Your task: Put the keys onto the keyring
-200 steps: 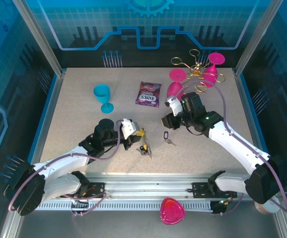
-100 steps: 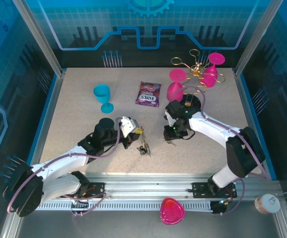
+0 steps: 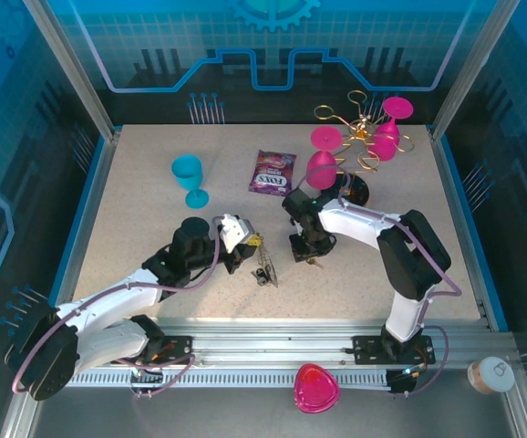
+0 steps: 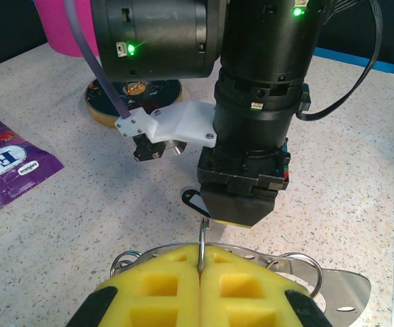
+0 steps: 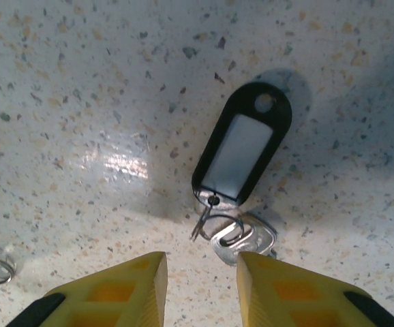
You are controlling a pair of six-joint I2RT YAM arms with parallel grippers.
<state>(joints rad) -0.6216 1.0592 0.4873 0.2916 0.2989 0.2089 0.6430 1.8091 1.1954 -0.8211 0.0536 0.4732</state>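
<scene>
Right fingers (image 5: pixel 125 289) part open over a key (image 5: pixel 241 238); left fingers (image 4: pixel 163 283) pinched on the keyring (image 4: pixel 202 238) wire.
Step, likely: grasping the key, which lies flat on the table (image 5: pixel 81 82), joined to its black tag (image 5: pixel 243 146). Next: lower, close squarely, then carry it to the ring.

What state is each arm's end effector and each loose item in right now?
Left end effector, shut on the thin dark wire keyring.
Silver key with black plastic tag, lying flat on the speckled table, ungripped.
Right end effector, open above that key.
Blue plastic goblet, upright.
Purple candy packet, lying flat.
</scene>
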